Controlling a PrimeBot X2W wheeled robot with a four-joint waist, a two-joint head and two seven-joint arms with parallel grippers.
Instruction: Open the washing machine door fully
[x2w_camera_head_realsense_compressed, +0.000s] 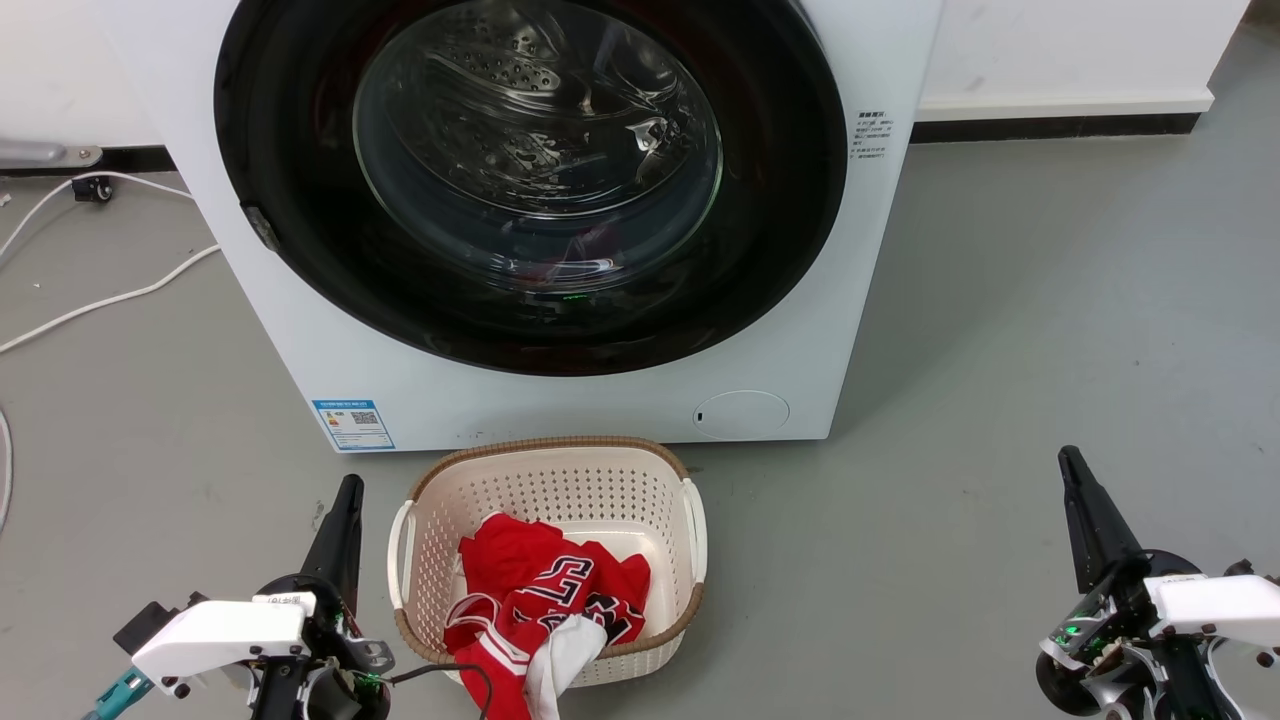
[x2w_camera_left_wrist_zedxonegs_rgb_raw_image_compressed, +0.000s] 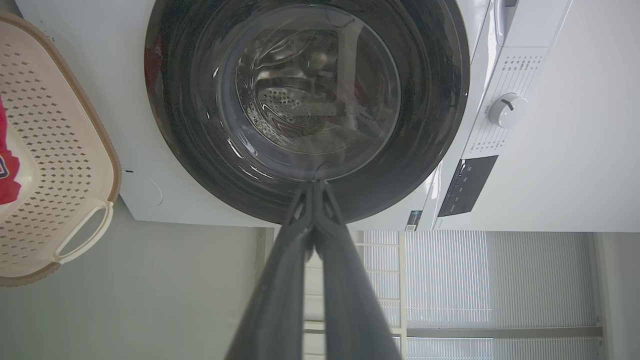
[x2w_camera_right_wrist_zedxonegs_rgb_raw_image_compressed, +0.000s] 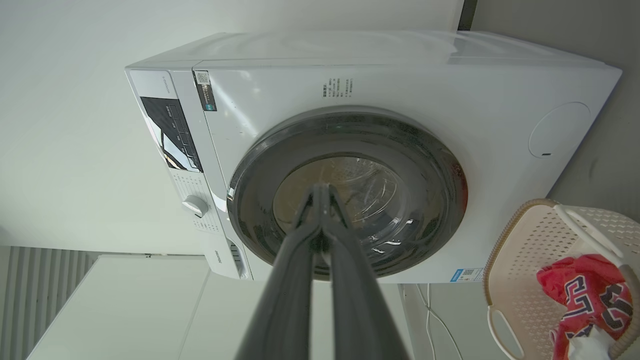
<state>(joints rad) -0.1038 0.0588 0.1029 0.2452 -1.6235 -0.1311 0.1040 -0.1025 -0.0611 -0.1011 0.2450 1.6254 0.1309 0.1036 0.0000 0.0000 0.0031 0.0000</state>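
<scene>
**Door shut, both claws hanging back**

The washing machine door (x2w_camera_head_realsense_compressed: 530, 180) sits flush against the white machine (x2w_camera_head_realsense_compressed: 600, 400), so nothing's opened yet. The left gripper (x2w_camera_head_realsense_compressed: 347, 495) and right gripper (x2w_camera_head_realsense_compressed: 1068, 462) are held up at about door height, well apart from the door. Each has its fingers pressed together on nothing, which looks like a resting pose. The laundry basket (x2w_camera_head_realsense_compressed: 560, 470) sits just in front of the machine with a red jersey (x2w_camera_head_realsense_compressed: 545, 590) in it, presumably handy for loading. The small grey bit (x2w_camera_head_realsense_compressed: 260, 228) on the door's rim could be a hinge or a catch, can't tell.

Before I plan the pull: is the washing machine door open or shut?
Shut. The washing machine door lies flush against the white front, with no gap at its rim.
</scene>
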